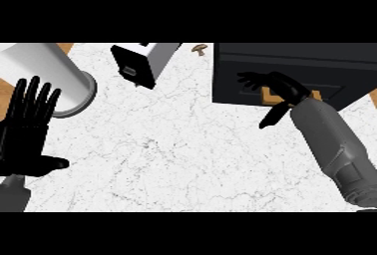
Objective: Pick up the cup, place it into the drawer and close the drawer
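While the left hand [26,134] rests open at the view's left edge, fingers straight and pointing up, the right hand [285,88] hangs over the dark drawer [294,60] at the counter's [184,149] far right. Its fingers and thumb are spread open, with only tan slivers of the drawer's handle showing behind the black fingers, so that hand is empty at the drawer's front. A white cylinder [44,69] stands at the far left, a white and black box [143,60] beside it, and a small mushroom [199,48] lies near the drawer's far corner.
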Controlling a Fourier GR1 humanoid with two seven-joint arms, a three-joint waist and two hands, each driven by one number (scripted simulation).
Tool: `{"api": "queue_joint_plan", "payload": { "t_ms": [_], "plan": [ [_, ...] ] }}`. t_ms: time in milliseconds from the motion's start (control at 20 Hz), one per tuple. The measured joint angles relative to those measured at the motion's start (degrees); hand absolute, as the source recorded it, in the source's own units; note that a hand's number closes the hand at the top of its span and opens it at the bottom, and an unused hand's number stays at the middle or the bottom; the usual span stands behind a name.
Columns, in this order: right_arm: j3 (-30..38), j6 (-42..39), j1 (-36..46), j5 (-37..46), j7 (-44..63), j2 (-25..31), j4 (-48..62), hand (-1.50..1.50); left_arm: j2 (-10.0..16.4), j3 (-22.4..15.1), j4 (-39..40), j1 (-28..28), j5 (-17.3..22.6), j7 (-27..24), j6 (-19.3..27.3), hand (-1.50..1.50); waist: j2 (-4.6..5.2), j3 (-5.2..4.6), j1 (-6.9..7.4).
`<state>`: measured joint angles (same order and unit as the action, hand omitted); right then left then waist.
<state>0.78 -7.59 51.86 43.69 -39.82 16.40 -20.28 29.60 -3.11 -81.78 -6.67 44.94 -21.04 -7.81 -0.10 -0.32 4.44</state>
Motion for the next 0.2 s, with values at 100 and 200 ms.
{"api": "queue_joint_plan", "payload": {
  "t_ms": [100, 200],
  "plan": [
    [0.2, 0.1, 0.2, 0.1, -0.6, 0.1, 0.8, -1.5, -0.1, -0.1, -0.1, -0.4, -0.2, 0.4, 0.2, -1.5, -0.07, -0.11, 0.17],
    [0.3, 0.3, 0.5, 0.2, -1.2, 0.2, 1.5, -1.5, -0.4, -0.3, 0.4, -0.6, -0.8, 0.1, 0.4, -1.5, -0.08, -0.19, 0.19]
  ]
}}
